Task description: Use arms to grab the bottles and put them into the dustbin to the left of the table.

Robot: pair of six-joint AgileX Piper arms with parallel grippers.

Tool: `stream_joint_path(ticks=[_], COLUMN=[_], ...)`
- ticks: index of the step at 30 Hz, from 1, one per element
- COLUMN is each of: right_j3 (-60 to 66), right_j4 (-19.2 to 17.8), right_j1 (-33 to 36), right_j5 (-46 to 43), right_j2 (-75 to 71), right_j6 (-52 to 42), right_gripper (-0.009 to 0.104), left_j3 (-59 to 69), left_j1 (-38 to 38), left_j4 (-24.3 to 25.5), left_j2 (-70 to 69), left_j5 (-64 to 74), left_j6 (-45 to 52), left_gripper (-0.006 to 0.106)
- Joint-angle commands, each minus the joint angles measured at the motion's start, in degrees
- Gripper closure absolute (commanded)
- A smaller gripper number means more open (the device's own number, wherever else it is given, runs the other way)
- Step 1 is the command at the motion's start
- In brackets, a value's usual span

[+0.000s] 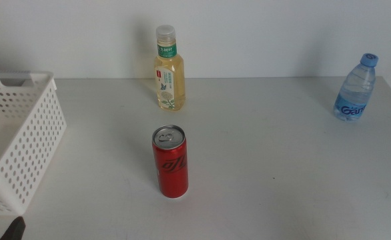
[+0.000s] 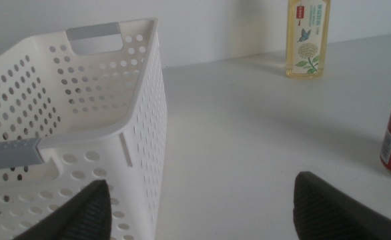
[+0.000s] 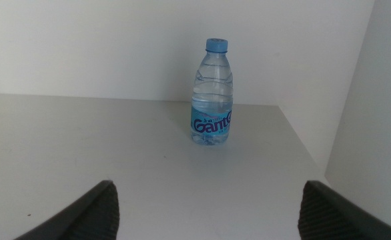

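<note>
My left gripper (image 2: 199, 203) and right gripper (image 3: 205, 207) both hung well above the table with fingers (image 2: 82, 210) spread wide, holding nothing.

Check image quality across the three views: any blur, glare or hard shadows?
Middle view: even, soft light; red can and tea bottle sharp, only faint shadows on the table. Left wrist view: the basket is sharp, the left tool tips are soft-edged, and the can is cropped at the frame edge. Right wrist view: water bottle crisp, no glare; right tool tips blurred.
</note>
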Motion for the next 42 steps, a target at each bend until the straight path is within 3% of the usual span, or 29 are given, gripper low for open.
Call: stream_joint_path(ticks=[1, 10, 18, 24, 27, 33, 42], right_j3=[-0.51, -0.51, -0.51, -0.51, -0.51, -0.51, -0.51], right_j4=[-0.53, -0.53, -0.53, -0.53, -0.53, -0.53, -0.53], right_j1=[-0.34, -0.34, -0.34, -0.34, -0.34, -0.34, -0.34], right_j5=[-4.12, -4.12, -4.12, -4.12, -4.12, -4.12, -4.12], right_j2=[-1.30, -1.30, -1.30, -1.30, -1.30, -1.30, -1.30], right_j6=[-0.50, -0.50, -0.50, -0.50, -0.50, -0.50, -0.50], right_gripper=[0.020, 0.020, 0.020, 0.020, 0.020, 0.020, 0.020], left_j3=[0.09, 0.09, 0.09, 0.18, 0.17, 0.17, 0.17], left_j1=[-0.61, -13.98, -31.69, -42.10, -45.12, -46.75, -46.75], left_j4=[-1.78, -6.37, -6.90, -11.41, -14.15, -14.88, -16.09], left_j2=[1.79, 19.50, 42.73, 58.15, 64.34, 73.85, 76.08], left_j5=[-5.51, -21.96, -51.49, -69.54, -76.51, -86.02, -87.99], left_j6=[-1.02, -1.02, -2.24, -2.32, -2.51, -5.71, -6.03], left_gripper=[0.007, 0.007, 0.007, 0.007, 0.007, 0.007, 0.007])
